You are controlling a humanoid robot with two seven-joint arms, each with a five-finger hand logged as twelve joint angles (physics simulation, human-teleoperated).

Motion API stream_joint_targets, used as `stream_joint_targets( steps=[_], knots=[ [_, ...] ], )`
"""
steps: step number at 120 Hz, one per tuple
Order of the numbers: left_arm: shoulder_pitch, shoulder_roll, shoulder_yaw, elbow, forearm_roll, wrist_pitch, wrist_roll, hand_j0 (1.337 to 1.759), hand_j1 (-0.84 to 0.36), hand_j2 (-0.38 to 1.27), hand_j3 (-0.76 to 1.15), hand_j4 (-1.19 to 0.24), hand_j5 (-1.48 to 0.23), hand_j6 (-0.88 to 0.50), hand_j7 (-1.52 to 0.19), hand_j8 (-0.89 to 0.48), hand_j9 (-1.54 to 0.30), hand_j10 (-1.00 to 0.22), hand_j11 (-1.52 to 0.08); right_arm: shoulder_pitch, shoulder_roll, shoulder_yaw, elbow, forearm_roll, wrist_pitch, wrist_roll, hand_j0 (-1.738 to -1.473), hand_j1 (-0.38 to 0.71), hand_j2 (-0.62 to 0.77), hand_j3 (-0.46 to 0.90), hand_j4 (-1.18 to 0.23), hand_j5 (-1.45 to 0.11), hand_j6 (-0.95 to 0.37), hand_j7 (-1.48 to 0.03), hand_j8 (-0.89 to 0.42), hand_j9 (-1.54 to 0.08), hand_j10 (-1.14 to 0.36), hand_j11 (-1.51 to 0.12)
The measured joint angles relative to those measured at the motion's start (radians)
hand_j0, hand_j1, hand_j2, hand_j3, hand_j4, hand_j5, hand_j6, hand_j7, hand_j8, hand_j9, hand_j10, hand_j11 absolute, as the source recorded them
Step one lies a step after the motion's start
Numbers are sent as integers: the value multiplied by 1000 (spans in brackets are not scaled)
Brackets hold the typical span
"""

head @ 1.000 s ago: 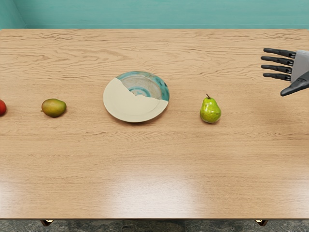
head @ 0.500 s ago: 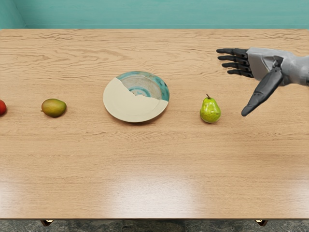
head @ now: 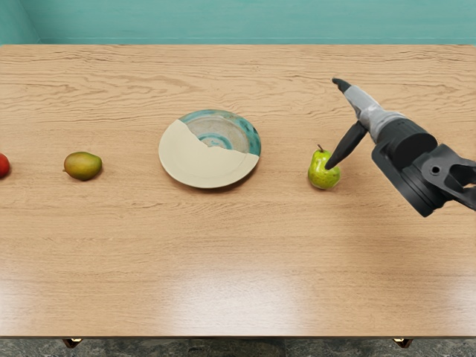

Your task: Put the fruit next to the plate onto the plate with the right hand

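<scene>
A green pear (head: 322,172) stands upright on the table, a short way right of the cream and teal plate (head: 186,160), which holds nothing. My right hand (head: 348,123) comes in from the right edge and is turned edge-on just right of the pear. Its fingers stretch up and away from the fruit while the thumb (head: 341,149) points down, its tip at the pear's upper right side. The hand is open and holds nothing. My left hand is out of view.
A green-orange mango (head: 82,165) lies well left of the plate. A red fruit (head: 3,165) is cut off by the left edge. The wooden table (head: 238,260) stretches wide in front of the fruit row.
My right hand has moved left and down from the far right edge to the pear and has rotated, so the thumb now reaches the pear's side. The fruits and the plate have not moved.
</scene>
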Motion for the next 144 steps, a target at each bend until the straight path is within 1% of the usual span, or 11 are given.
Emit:
stream_joint_targets(
  steps=[13,25,45,68,78,97,110,126,134,144],
  knots=[
    [0,0,0,0,0,0,0,1658,349,0,0,0,0,1,0,0,0,0,0,-36,61,-5,-30,-24,-23,-3,-1658,-349,2,0,-2,0,-3,0,-2,0,-2,0],
    [0,0,0,0,0,0,0,1658,349,0,0,0,0,1,0,0,0,0,0,-72,110,-8,-57,-84,-83,-3,-1658,-349,2,0,-2,0,-3,0,-2,0,-2,0],
    [0,0,0,0,0,0,0,1658,349,0,0,0,0,1,0,0,0,0,0,-131,153,-15,-120,-146,-117,-4,-1658,-349,2,0,-1,0,-2,0,-2,0,-1,0],
    [0,0,0,0,0,0,0,1658,349,0,0,0,0,1,0,1,0,0,0,-150,170,-25,-146,-167,-125,-4,-1658,-344,1,0,-6,-6,-7,-6,-6,-6,-6,-6],
    [0,0,0,0,0,0,0,1658,349,0,0,0,0,1,0,1,0,0,0,-155,172,-26,-149,-169,-126,-4,-1658,-287,-8,0,-53,-68,-54,-67,-53,-68,-53,-67],
    [0,0,0,0,0,0,0,1658,349,0,0,0,0,1,0,1,0,0,0,-163,171,-27,-149,-167,-126,-4,-1658,-107,-38,0,-203,-263,-204,-263,-204,-263,-203,-263],
    [0,0,0,0,0,0,0,1658,349,0,0,0,0,1,0,1,0,0,0,-165,167,-26,-149,-166,-126,-4,-1658,-44,-12,0,-268,-350,-270,-349,-269,-350,-268,-350],
    [0,0,0,0,0,0,0,1658,349,0,0,0,0,1,0,1,0,0,0,-175,165,-25,-148,-162,-126,-4,-1658,71,-43,0,-361,-472,-364,-470,-362,-472,-361,-473],
    [0,0,0,0,0,0,0,1658,349,0,0,0,0,1,0,1,0,0,0,-178,164,-25,-148,-161,-126,-4,-1658,110,-55,0,-394,-515,-393,-512,-394,-515,-394,-515],
    [0,0,0,0,0,0,0,1658,349,0,0,0,0,1,0,1,0,0,0,-180,166,-25,-148,-163,-126,-4,-1656,139,-33,-1,-432,-562,-359,-563,-410,-563,-436,-563]
  ],
)
